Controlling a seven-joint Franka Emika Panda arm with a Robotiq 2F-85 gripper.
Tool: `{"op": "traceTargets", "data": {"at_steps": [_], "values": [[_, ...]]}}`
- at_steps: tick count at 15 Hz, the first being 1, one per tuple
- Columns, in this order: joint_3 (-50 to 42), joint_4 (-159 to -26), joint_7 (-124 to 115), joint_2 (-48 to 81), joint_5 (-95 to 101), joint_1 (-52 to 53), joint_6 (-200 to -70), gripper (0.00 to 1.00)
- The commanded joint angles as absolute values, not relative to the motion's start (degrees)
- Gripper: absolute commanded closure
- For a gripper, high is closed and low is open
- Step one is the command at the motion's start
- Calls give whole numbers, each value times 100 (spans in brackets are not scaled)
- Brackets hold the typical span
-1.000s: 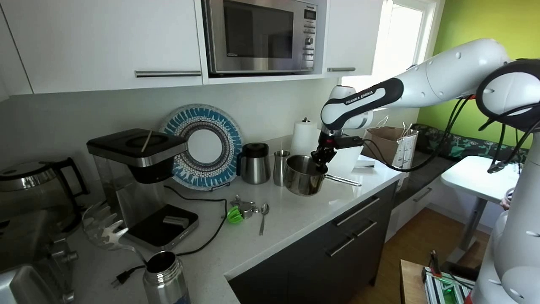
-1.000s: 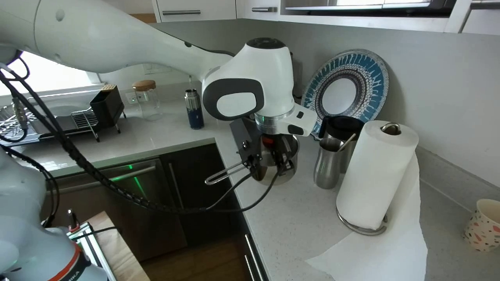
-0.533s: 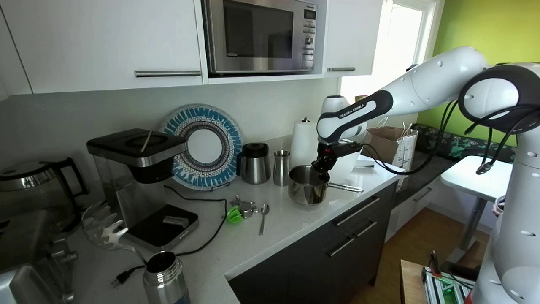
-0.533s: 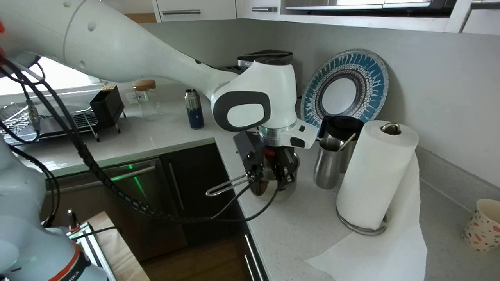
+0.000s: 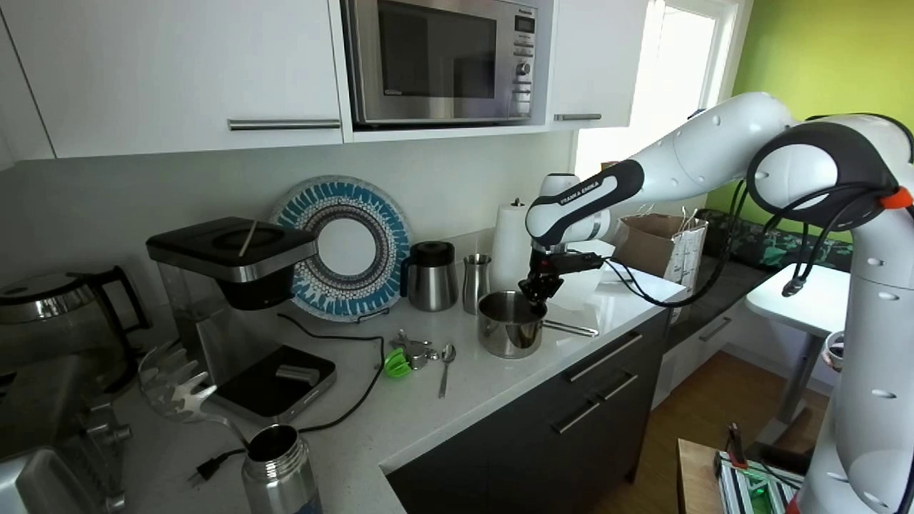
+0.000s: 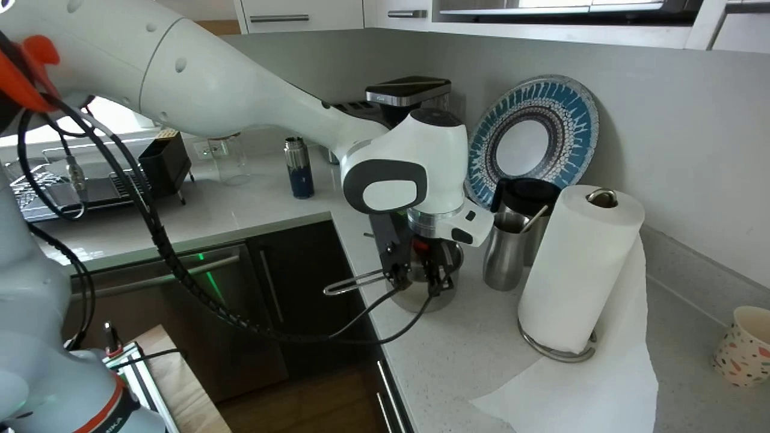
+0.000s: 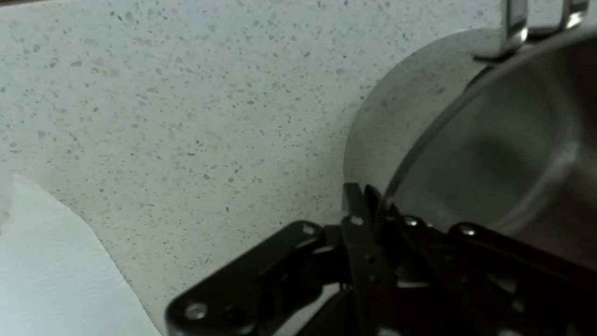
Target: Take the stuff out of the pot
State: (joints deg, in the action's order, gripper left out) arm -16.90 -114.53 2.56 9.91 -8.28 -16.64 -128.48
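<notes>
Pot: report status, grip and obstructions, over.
Gripper shut on the rim of the pot. Stuff not visible, inside only partly seen. Steel jug nearby, not touching.

Arm (image 5: 714,143) sat bent, sloping down to the wrist (image 6: 433,156). Gripper (image 7: 372,198) pointed down, clamped almost fully closed.

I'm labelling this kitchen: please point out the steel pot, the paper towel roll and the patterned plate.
Steel pot (image 5: 508,335): in an exterior view, on its outer wall.
Paper towel roll (image 6: 579,270): in an exterior view, on its side.
Patterned plate (image 5: 346,246): in an exterior view, on its white centre.
</notes>
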Motion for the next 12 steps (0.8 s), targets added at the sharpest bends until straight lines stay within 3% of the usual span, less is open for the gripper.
{"op": "traceTargets", "data": {"at_steps": [1,9,11,12], "values": [[-1687,-11125,108,1087,-711,-1739,-12582,64],[-1495,-11956,1260,-547,-126,-1524,-12777,5],[-1256,-12474,1328,-925,107,-1312,-13025,0],[-1452,-11759,1246,-446,-135,-1470,-12717,8]]}}
